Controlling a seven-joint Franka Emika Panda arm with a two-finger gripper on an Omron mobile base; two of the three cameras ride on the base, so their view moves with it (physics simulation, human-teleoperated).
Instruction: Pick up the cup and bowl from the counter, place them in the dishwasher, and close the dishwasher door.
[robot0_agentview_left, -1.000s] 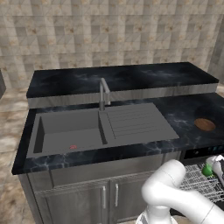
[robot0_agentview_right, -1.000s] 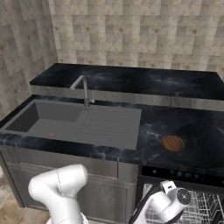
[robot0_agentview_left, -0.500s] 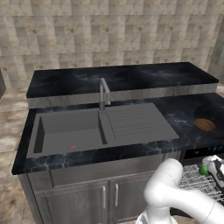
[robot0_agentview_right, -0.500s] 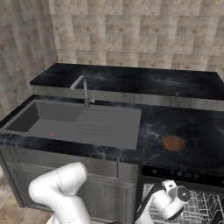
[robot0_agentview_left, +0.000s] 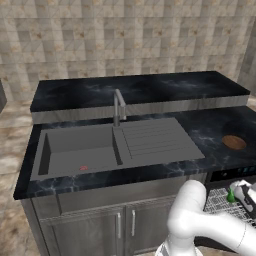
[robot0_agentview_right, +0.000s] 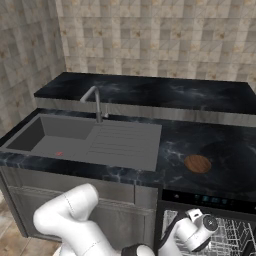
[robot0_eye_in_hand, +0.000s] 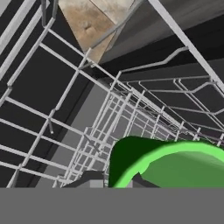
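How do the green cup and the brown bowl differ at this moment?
The small bright green cup is gripped by the shut end effector over the dishwasher's white wire rack; the shallow brown wood-look bowl sits untouched on the black marbled counter. Cup is tapered; bowl is flatter.

A: State the supporting surface.

B: The counter, black marbled stone with bluish veins and a thick front edge. Behind it runs a raised ledge of the same stone.

A: What sits in the counter?

B: A grey sink with a ribbed drainboard to its right. A faucet stands between basin and drainboard at the back edge.

A: Loose items on the stone?

B: One. The bowl, shallow, round and brown, lies flat on the counter, right of the drainboard and well apart from it, with bare stone all round.
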